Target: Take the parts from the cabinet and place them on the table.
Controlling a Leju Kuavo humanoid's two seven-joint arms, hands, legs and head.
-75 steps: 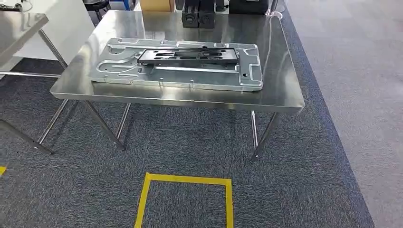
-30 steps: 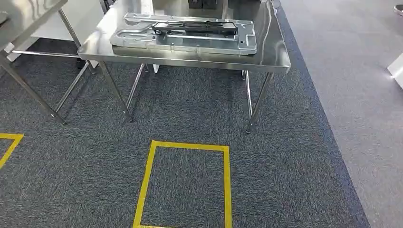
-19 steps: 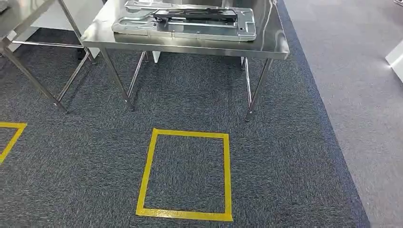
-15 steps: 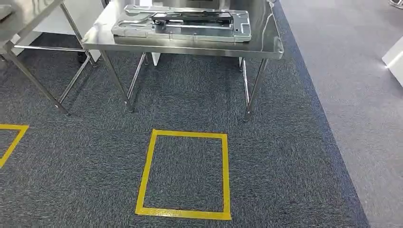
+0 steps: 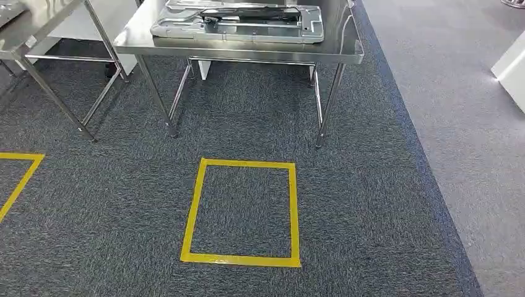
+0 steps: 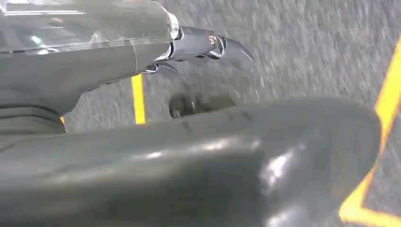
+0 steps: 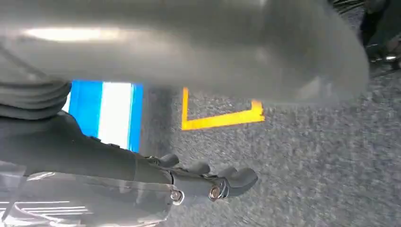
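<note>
A large silver metal plate [image 5: 238, 29] lies flat on the steel table [image 5: 247, 54] at the top of the head view, with a black frame part [image 5: 247, 10] on top of it. My left hand [image 6: 118, 156] hangs above the carpet, its fingers [image 6: 203, 43] stretched out and its thumb apart, holding nothing. My right hand [image 7: 94, 158] also hangs over the carpet, its fingers [image 7: 227, 183] extended and empty. Both are far from the table.
A yellow tape square [image 5: 241, 210] marks the dark carpet ahead of me, and another tape corner [image 5: 18, 179] lies at the left. A second steel table [image 5: 37, 25] stands at the far left. Lighter grey floor [image 5: 470, 93] and a white object [image 5: 511, 65] are at the right.
The camera has moved back from the table: the table and its parts have slid to the top of the picture, and the whole yellow square has come into view.
</note>
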